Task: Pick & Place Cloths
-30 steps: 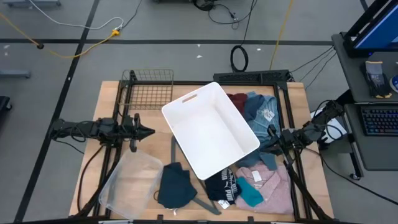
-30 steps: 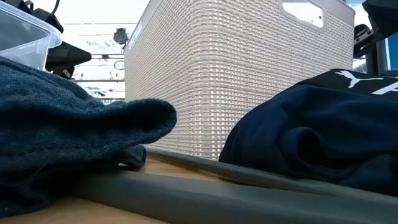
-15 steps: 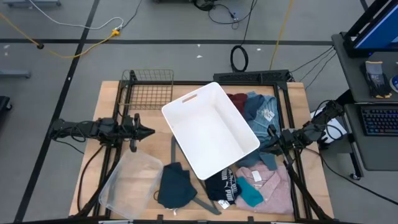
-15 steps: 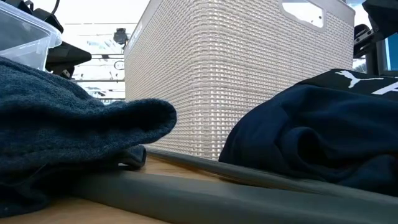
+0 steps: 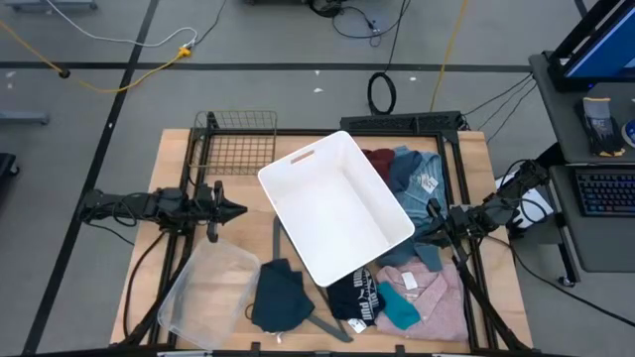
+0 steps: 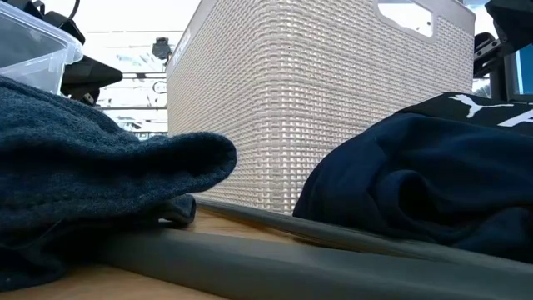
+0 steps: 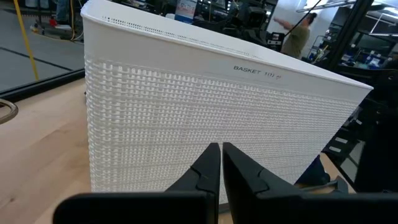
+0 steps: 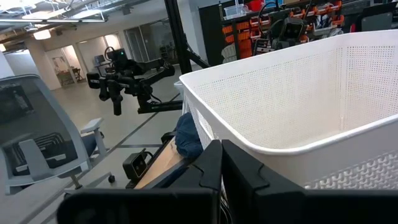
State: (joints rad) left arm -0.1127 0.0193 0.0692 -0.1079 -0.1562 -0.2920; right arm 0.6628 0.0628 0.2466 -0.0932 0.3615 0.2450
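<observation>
Jaws clenched empty on both arms flanking the white basket (image 5: 337, 206); cloths (image 5: 412, 297) lie crumpled, no clear long axis.

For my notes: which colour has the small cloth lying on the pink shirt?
Teal. The small cloth shows best in the high view, on the pink shirt.

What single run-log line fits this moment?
left claw: shut, idle | right claw: shut, idle | white basket: empty | cloths: on table
</observation>
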